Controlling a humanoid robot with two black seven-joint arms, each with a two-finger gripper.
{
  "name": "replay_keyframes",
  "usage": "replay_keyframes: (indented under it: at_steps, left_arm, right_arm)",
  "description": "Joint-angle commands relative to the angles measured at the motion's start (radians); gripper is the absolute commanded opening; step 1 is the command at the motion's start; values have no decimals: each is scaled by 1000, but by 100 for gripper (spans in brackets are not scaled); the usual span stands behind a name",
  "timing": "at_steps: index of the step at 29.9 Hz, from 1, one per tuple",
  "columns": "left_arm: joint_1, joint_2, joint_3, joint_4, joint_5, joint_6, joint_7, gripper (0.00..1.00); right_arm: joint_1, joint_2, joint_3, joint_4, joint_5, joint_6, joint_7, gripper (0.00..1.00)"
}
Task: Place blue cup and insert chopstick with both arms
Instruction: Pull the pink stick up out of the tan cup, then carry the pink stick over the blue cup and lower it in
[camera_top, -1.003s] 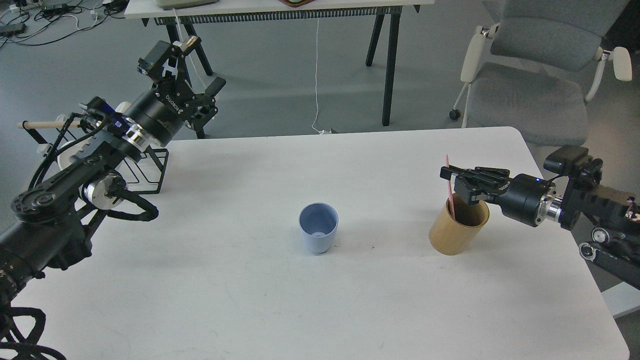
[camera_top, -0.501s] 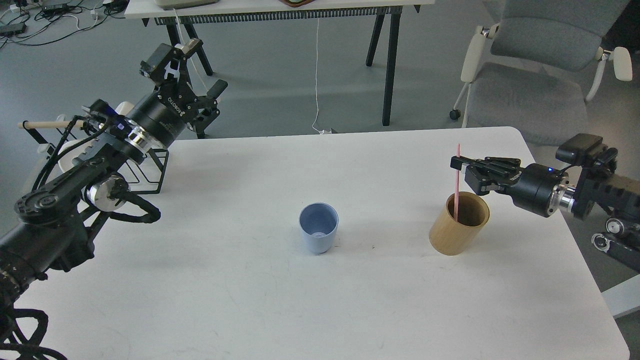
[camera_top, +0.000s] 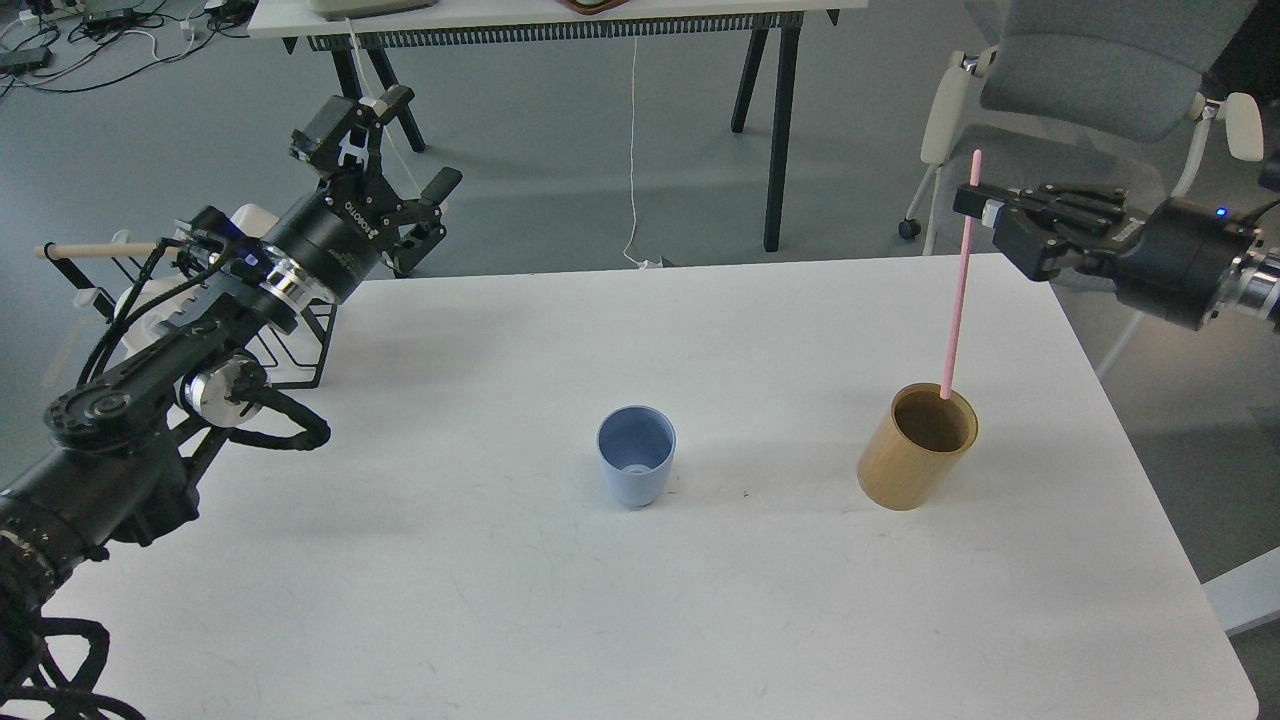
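A white worktop (camera_top: 480, 600) with rounded corners is seen from above, set on a grey floor. At its far left edge a black wire rack (camera_top: 300, 345) is stood, with a pale wooden rod (camera_top: 95, 249) and white cups (camera_top: 150, 300) partly hidden behind the left arm. Beyond, dark table legs (camera_top: 775, 130) and a white cable (camera_top: 633, 140) are seen, and a grey chair (camera_top: 1070, 130) is placed past the far right corner.

The left arm (camera_top: 180, 370) is stretched up and away over the left edge; the left gripper (camera_top: 385, 150) is raised beyond the worktop, its fingers spread apart and empty.

The cup (camera_top: 636, 468) is stood upright near the middle of the worktop, mouth up, touched by nothing. Well to its right a tan holder (camera_top: 918, 446) is stood upright.

The chopstick (camera_top: 958, 290) is held nearly vertical, its lower tip at the holder's far rim; whether it is inside cannot be told. Its top end is clamped by the closed fingers of the right gripper (camera_top: 975, 200), which is held level above the worktop's far right corner, the right arm (camera_top: 1190, 262) entering from the right.
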Motion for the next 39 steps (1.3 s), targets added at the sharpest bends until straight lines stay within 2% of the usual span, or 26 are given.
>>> replay_keyframes:
  at_steps: [1,6,13,17,24,39]
  left_arm:
    - [4,-3,3,47,-1,0,0,97]
    - [24,-6,3,87,0,0,0,97]
    - [26,-21,1,95,0,0,0,97]
    - [27,-21,1,96,-1,0,0,97]
    - [27,-23,1,112,-1,0,0,97]
    - [32,-23,1,118,-1,0,0,98]
  right_arm:
    - [73,9,-4,45,46,-15,0,0]
    - [108,180,-33,23,40,-50,0,0]
    - [204,484,-252,-200,-23,-230,0,0]
    - [204,588,-272,-264,-26,-253,0,0]
    - [190,700,-323,-320,-51,-256,0,0]
    - [144,832,-367,-429,-51,-280,0,1]
